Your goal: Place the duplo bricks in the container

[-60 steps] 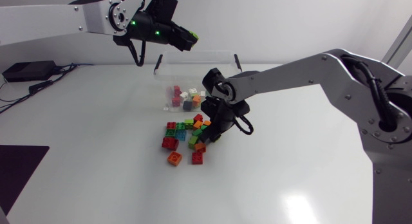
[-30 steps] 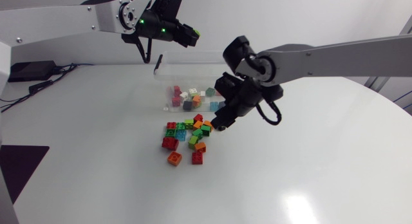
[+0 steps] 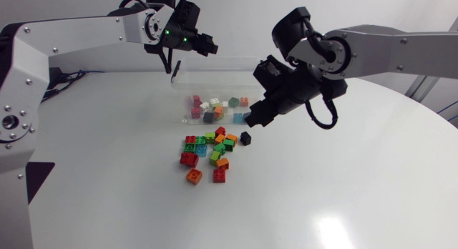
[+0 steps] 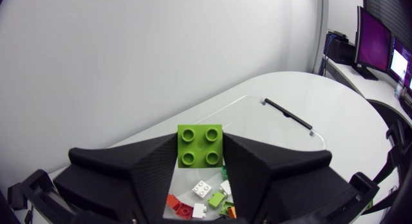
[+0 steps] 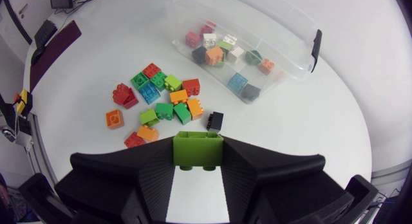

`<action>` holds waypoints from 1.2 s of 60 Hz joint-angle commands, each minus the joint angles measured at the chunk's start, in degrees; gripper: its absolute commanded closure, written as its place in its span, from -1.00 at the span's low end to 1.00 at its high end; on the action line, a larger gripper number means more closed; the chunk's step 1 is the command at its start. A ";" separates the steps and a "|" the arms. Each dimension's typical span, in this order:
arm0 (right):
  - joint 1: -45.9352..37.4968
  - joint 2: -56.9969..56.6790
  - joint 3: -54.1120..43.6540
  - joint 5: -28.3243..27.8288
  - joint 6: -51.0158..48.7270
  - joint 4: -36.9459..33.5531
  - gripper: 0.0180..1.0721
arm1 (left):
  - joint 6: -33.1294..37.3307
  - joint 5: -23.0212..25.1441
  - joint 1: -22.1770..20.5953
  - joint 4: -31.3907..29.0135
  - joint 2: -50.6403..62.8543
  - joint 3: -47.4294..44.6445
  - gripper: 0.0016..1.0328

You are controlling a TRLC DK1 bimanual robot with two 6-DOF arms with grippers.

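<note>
White table [image 3: 107, 195], scattered bricks [image 3: 215, 155], clear container [image 3: 215, 66]

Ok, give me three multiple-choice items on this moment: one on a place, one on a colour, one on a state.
1. The pile of bricks lies
A. on the table beside the container
B. inside the container
C. on a tray

2. The left jaws' brick and the right jaws' brick are both
A. red
B. green
C. blue

3. The container is
A. lidded
B. open and empty
C. open, with bricks in it

Answers:
1 A, the pile sits on bare table outside the container's wall.
2 B, each wrist view shows a green brick between its jaws.
3 C, no lid is on it and bricks show inside.
</note>
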 commanded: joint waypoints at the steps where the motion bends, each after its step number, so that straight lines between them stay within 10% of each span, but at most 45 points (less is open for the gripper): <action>1: -0.59 -1.89 -0.19 -0.28 0.67 0.53 0.31 | -1.22 -0.97 0.62 0.12 1.19 1.97 -0.44; 10: -1.03 -2.33 1.66 -0.90 0.67 0.62 0.31 | -0.52 -2.20 0.88 0.12 -0.92 -1.02 -0.90; 72: -2.96 8.92 19.15 -2.57 0.94 10.29 0.32 | 17.33 -0.09 3.17 -0.41 -30.72 -42.85 -0.90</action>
